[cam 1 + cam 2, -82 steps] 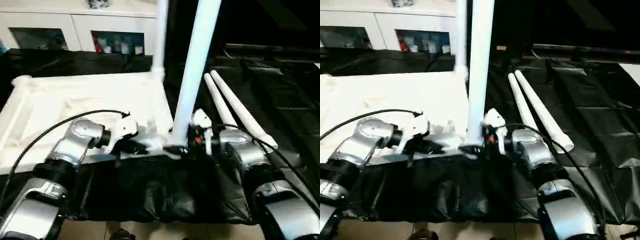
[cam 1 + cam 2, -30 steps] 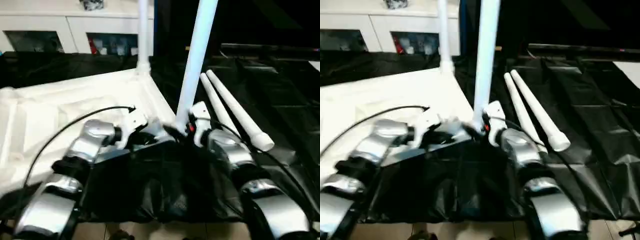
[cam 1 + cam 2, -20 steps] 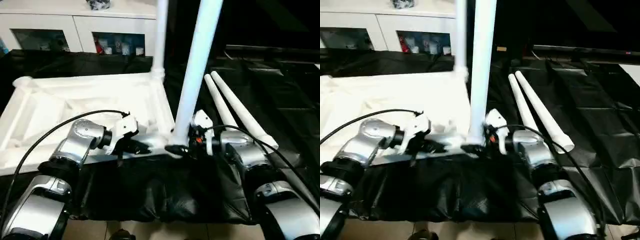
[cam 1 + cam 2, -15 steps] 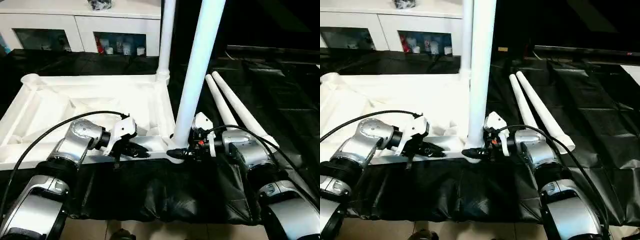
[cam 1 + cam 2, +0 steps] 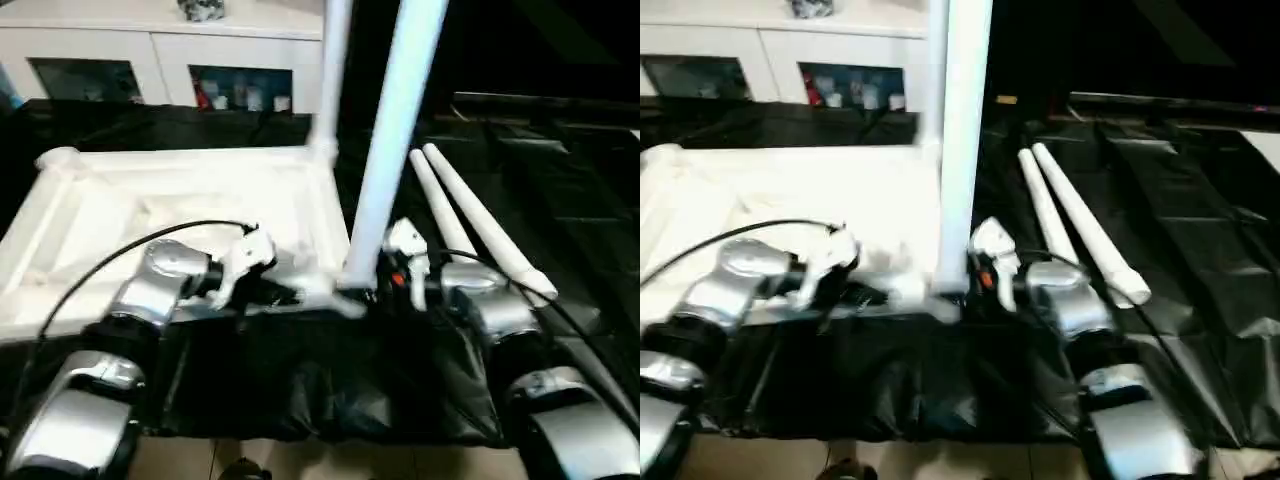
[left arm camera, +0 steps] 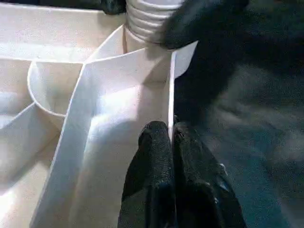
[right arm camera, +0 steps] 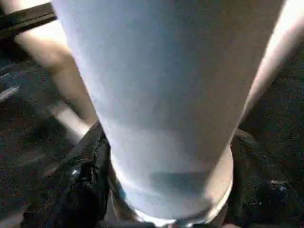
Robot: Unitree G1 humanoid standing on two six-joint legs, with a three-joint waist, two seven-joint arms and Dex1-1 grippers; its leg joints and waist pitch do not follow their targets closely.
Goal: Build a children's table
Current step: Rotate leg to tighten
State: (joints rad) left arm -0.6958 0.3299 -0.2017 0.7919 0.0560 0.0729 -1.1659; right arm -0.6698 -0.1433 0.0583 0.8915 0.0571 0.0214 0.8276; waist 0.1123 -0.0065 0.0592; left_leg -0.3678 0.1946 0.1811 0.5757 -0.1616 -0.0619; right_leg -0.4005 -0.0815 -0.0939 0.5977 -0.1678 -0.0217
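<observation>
The white tabletop (image 5: 180,190) lies underside up on black sheeting. One leg (image 5: 328,90) stands upright in its far right corner socket. A second leg (image 5: 392,150) stands in the near right corner. My right gripper (image 5: 365,290) is closed around this leg's base, and in the right wrist view a black finger (image 7: 85,185) presses against each side of the leg (image 7: 161,95). My left gripper (image 5: 290,293) is shut on the tabletop's thin near rim (image 6: 170,95), a short way left of that corner. Two loose legs (image 5: 480,225) lie side by side to the right.
A white cabinet with glass doors (image 5: 150,60) stands behind the work. Black sheeting (image 5: 330,380) covers the surface and hangs over the near edge, with tan floor (image 5: 300,465) below. Dark folded sheeting spreads to the right of the loose legs.
The view has shaken and tilted back. My right gripper's jaws have narrowed onto the base of the near leg. The left gripper keeps its hold on the rim.
</observation>
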